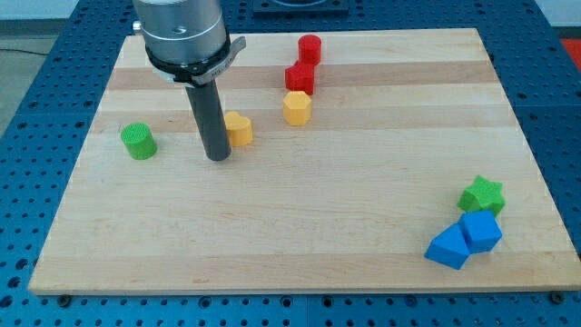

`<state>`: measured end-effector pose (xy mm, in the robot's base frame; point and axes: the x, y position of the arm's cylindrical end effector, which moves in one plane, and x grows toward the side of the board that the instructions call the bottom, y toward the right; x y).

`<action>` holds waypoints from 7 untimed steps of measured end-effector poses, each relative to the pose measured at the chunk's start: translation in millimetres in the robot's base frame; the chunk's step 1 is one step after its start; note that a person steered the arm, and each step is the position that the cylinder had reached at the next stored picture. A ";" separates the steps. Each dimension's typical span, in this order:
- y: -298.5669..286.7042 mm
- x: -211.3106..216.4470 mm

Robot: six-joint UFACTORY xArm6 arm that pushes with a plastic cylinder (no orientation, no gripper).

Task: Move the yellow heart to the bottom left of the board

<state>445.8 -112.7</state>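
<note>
The yellow heart (pixel 240 128) lies on the wooden board (pixel 300 227) left of centre in the upper half. My tip (pixel 217 157) rests on the board just to the heart's left and slightly below it, touching or nearly touching its left edge. The rod partly hides the heart's left side. A yellow hexagon (pixel 297 107) lies to the heart's right, a little higher.
A green cylinder (pixel 139 141) sits at the view's left of my tip. A red block (pixel 300 77) and a red cylinder (pixel 310 48) lie above the yellow hexagon. A green star (pixel 481 194) and two blue blocks (pixel 480 232) (pixel 447 247) cluster at the bottom right.
</note>
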 end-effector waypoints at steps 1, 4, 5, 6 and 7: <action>-0.1 -1.2; 66.7 -19.3; 62.9 -47.7; 18.6 -56.4; -55.2 -30.8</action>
<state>415.0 -168.0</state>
